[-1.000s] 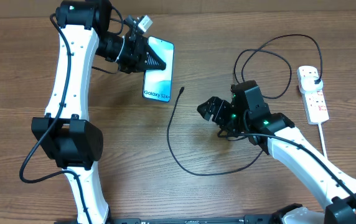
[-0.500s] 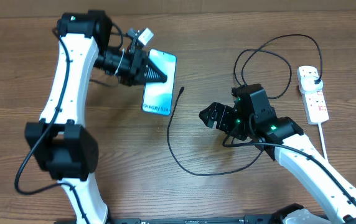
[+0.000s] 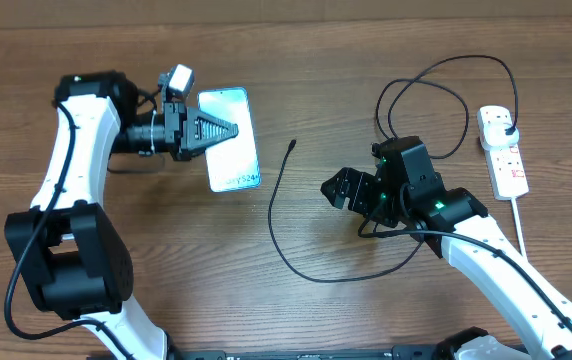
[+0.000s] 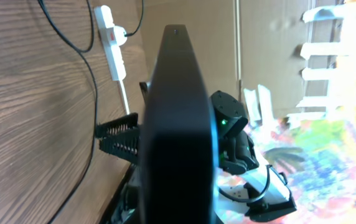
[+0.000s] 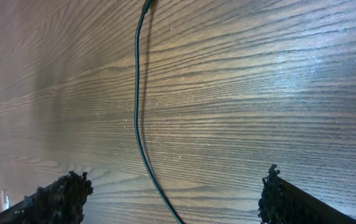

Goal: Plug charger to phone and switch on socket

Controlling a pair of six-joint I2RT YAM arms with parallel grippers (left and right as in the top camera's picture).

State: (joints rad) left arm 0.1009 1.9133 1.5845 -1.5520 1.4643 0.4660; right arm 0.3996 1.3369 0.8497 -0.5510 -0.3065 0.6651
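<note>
The left gripper [image 3: 212, 130] was clamped on the slim blue-screened phone [image 3: 234, 152] over the left of the wooden table [image 3: 166, 290]. The right gripper [image 3: 338, 188] hung wide apart near the thin black charger cable [image 5: 135, 106], whose tip lay loose, far from the white oblong power strip [image 3: 506, 160].

In the upper left of the overhead frame, the left arm [image 3: 66, 150] reaches rightward, its left gripper [image 3: 224, 130] clamped on the phone [image 3: 234, 162]. Right of centre, the right gripper [image 3: 336, 188] points left, jaws spread wide.
</note>
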